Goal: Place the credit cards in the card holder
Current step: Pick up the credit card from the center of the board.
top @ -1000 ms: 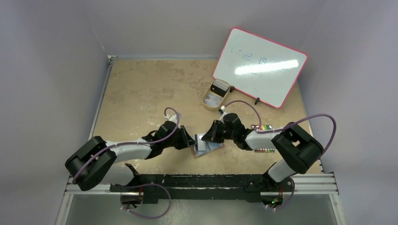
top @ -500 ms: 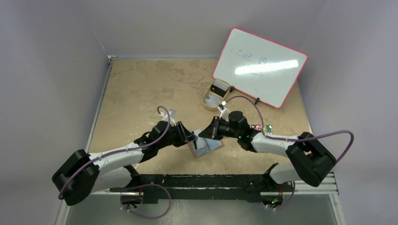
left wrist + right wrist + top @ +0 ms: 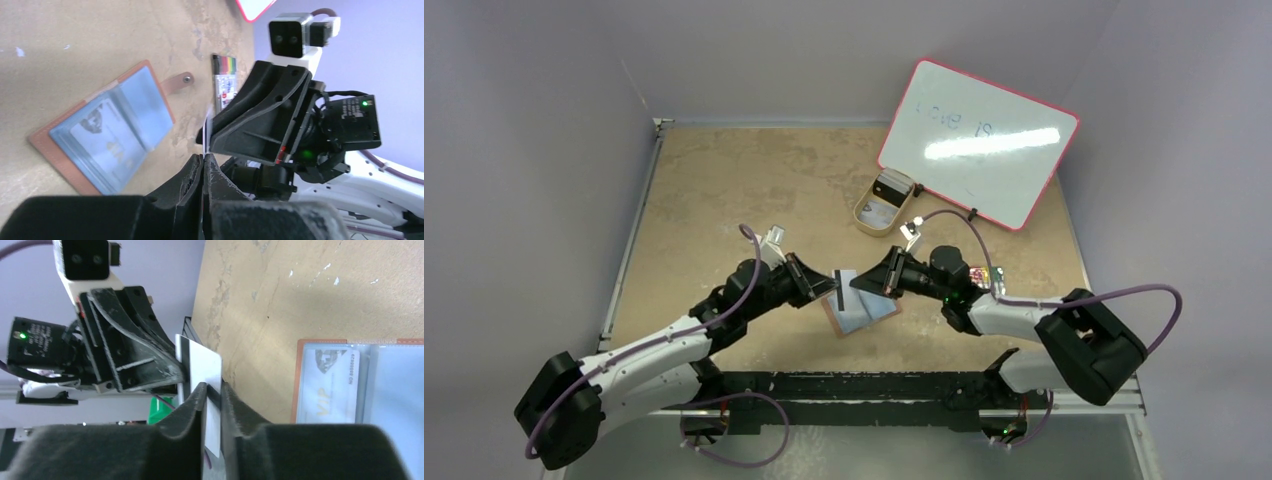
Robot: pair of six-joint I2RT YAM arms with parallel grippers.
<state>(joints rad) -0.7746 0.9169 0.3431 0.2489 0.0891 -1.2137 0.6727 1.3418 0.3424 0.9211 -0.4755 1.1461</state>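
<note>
The card holder (image 3: 864,318) lies open on the table, reddish-brown with clear blue pockets. It also shows in the left wrist view (image 3: 107,135) and the right wrist view (image 3: 350,385), where one pocket holds a whitish "VIP" card (image 3: 327,385). My left gripper (image 3: 822,287) is shut on a light credit card (image 3: 848,282) with a dark stripe, and holds it upright above the holder's left end. In the left wrist view the card (image 3: 206,132) is edge-on between the shut jaws (image 3: 204,157). My right gripper (image 3: 871,283) faces it. Its jaws (image 3: 212,387) stand a narrow gap apart, with the card's far end (image 3: 202,362) in the gap.
A tan oval tray (image 3: 882,203) with small items stands behind the grippers, next to a pink-framed whiteboard (image 3: 979,140) leaning at the back right. A pack of coloured markers (image 3: 986,272) lies by the right arm and shows in the left wrist view (image 3: 223,85).
Both grippers have lifted off the card holder. The left gripper now holds the striped card up between the two grippers. The right gripper has opened slightly.
</note>
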